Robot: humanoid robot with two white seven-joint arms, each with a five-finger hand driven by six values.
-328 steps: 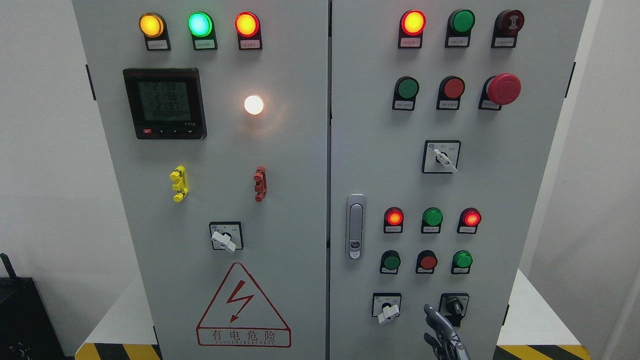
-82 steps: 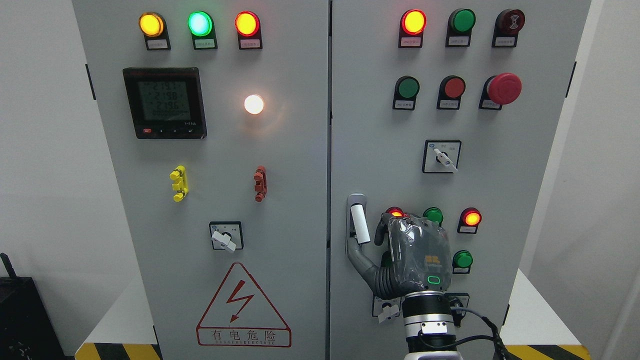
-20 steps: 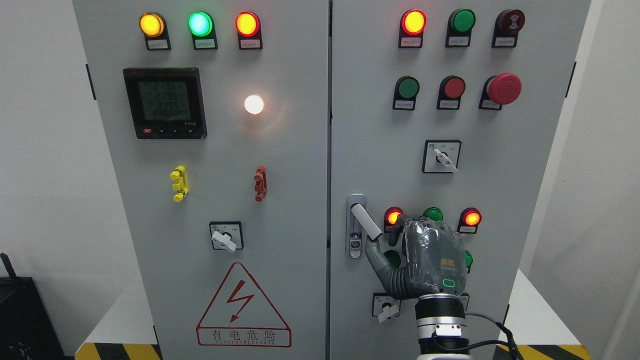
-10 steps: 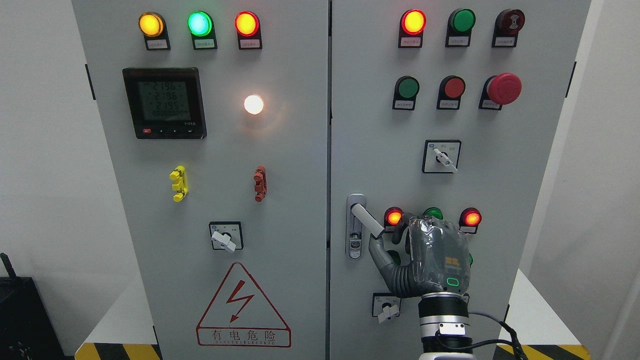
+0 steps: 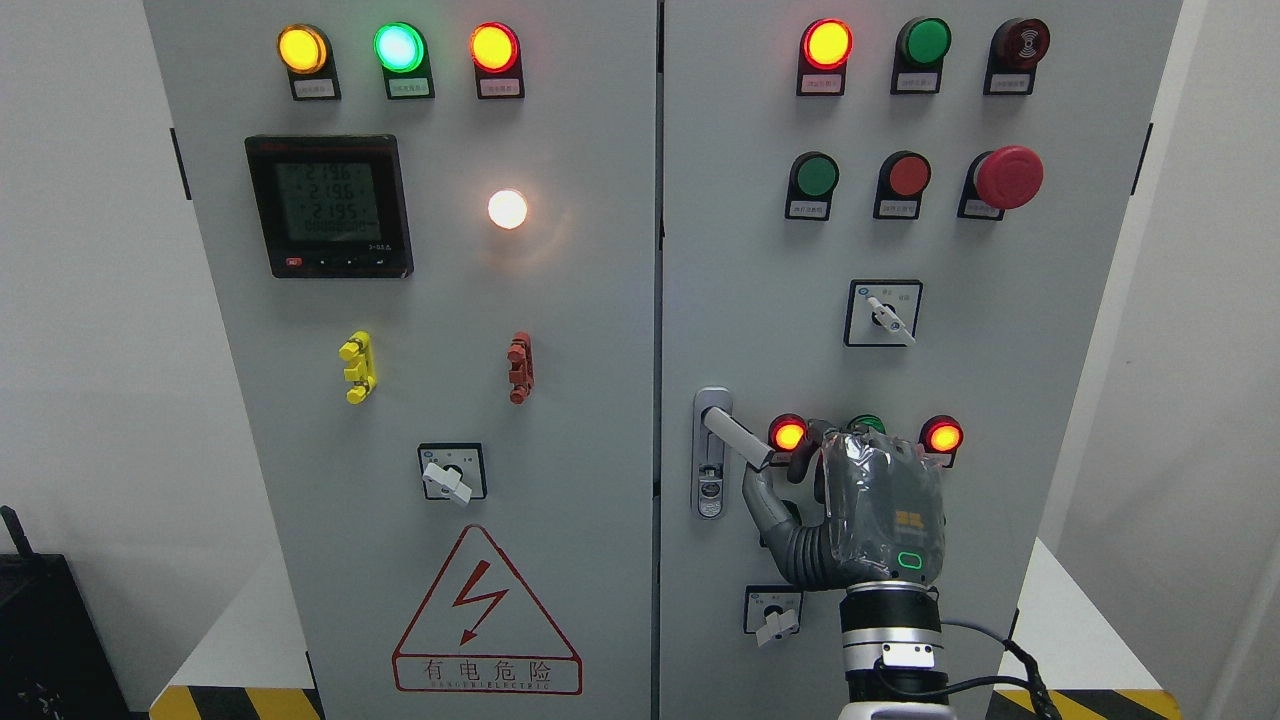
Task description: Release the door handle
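The silver door handle point(image 5: 738, 440) of the grey cabinet's right door point(image 5: 760, 300) is swung out of its lock plate point(image 5: 710, 490). It slants down to the right from its top pivot. My right hand point(image 5: 776, 468) comes up from the bottom edge, its back wrapped in clear film. The thumb lies under the lever's free end and the curled fingers point(image 5: 802, 455) sit just right of it, clear of the tip. My left arm does not show.
Lit red lamps point(image 5: 788, 435) and a green button point(image 5: 866, 424) sit right by the hand, with a rotary switch point(image 5: 772, 612) below it. A red emergency stop point(image 5: 1008, 177) stands out higher up. The left door point(image 5: 450, 300) carries a meter. A black box point(image 5: 40, 630) stands at the lower left.
Over the last second my right hand has shifted slightly right and the lever's free end has swung further right and up with it. Long before, the handle lay flat in its plate.
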